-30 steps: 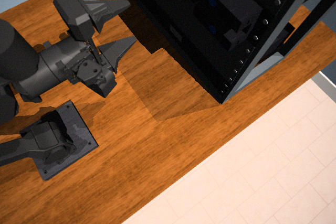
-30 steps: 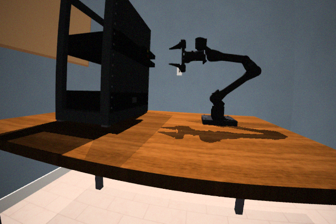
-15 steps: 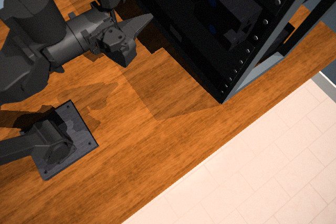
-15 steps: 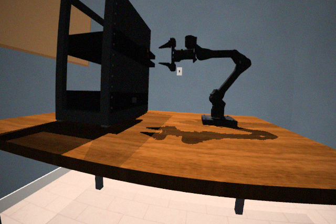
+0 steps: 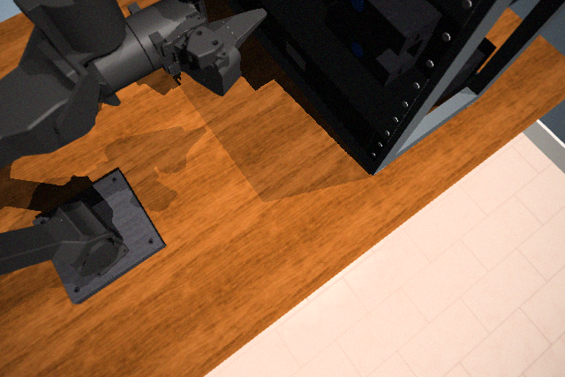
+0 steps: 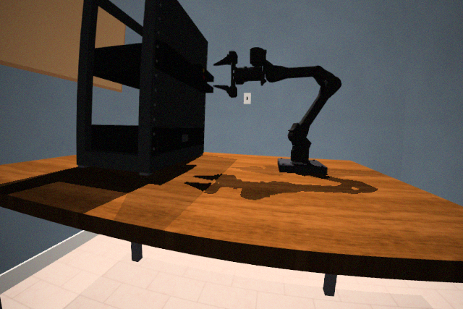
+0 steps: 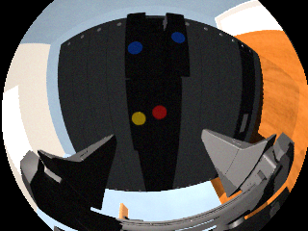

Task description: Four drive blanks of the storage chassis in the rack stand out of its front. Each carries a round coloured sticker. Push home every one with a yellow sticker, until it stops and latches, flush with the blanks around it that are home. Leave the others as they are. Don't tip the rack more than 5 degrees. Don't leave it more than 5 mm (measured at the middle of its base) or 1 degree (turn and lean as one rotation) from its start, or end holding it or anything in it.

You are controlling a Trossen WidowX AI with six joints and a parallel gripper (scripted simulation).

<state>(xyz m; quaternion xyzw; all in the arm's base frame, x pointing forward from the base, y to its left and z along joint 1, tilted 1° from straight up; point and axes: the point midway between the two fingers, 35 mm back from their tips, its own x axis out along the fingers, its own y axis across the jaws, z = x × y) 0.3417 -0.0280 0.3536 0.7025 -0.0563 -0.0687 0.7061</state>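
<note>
Gripper [image 6: 221, 74] spread to its full width, nothing between the fingers. It hangs level in front of the rack [image 6: 146, 74], fingertips pointing at the front face, one finger above the other in the exterior view. Upper fingertip just short of the protruding blanks; lower fingertip just beside the lower protruding edge. Contact cannot be told from that view.

Wrist view: both fingers frame the chassis front [image 7: 84, 103]. Four stickers visible on the dark central strip. Two blue ones up top, blue sticker [image 7: 135, 48] on the left and a second blue [image 7: 179, 38] on the right. Below them a yellow sticker [image 7: 139, 118] and a red sticker [image 7: 160, 112] side by side, almost touching. Red one sits roughly on the centre line between the fingers.

Top view: one finger [image 5: 237, 28] reaches toward the chassis face, close to it. Red sticker and two blue ones show on the dark front; yellow one hidden there. Blanks stand out from the face as stepped blocks; how far each stands out is hard to read.

Rack stands upright on the wooden table [image 6: 299, 216]. Arm base plate [image 5: 137, 227] sits well apart from the rack, arm stretched out toward it.
</note>
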